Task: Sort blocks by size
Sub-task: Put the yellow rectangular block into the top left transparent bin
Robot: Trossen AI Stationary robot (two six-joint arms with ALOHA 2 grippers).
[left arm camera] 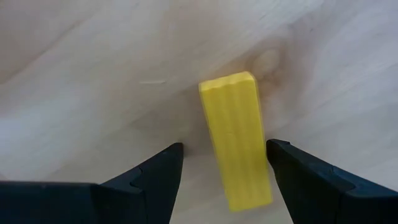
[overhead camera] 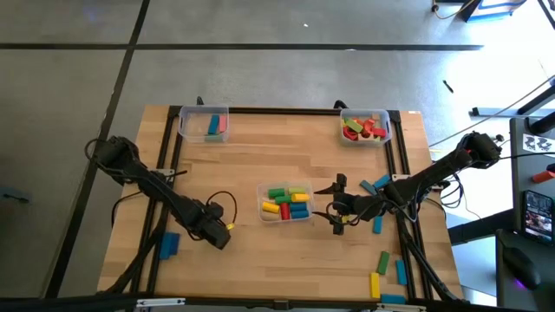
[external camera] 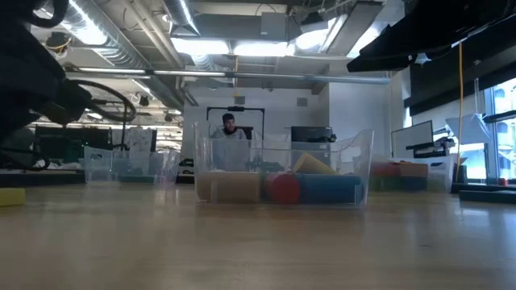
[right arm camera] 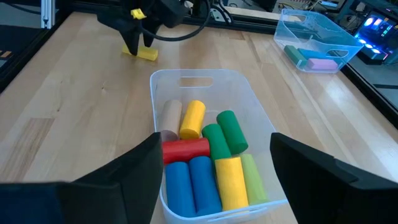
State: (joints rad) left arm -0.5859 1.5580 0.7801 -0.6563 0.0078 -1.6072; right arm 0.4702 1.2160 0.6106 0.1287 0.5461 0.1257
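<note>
The tabletop (overhead camera: 251, 165) carries three clear bins that serve as the sorting stations, which is why they sit apart: one bin in the middle (overhead camera: 286, 202) is packed with short cylinders laid side by side in blue, red, yellow and green, a second bin at the far-right corner (overhead camera: 366, 126) holds mostly red pieces with some green, and a third bin at the far-left corner (overhead camera: 204, 122) has only a green, a blue and a pink block. The left gripper (overhead camera: 227, 227), toward the near-left of the tabletop, is lowered over a yellow bar (left arm camera: 237, 140) lying flat on the wood; its fingers (left arm camera: 158, 174) are spread wide and straddle the bar without pinching it, so this looks like the line-up for a grasp. The right gripper (overhead camera: 334, 201) hovers just beside the middle bin's right side, its fingers (right arm camera: 140, 165) also released and holding nothing, probably having no block to carry yet. Unsorted blocks lie loose: a blue block (overhead camera: 169, 245) near the left edge, three blue pieces (overhead camera: 375, 185) beside the right arm, and a cluster of green, yellow and blue bars (overhead camera: 388, 270) at the near-right corner, all likely waiting their turn
</note>
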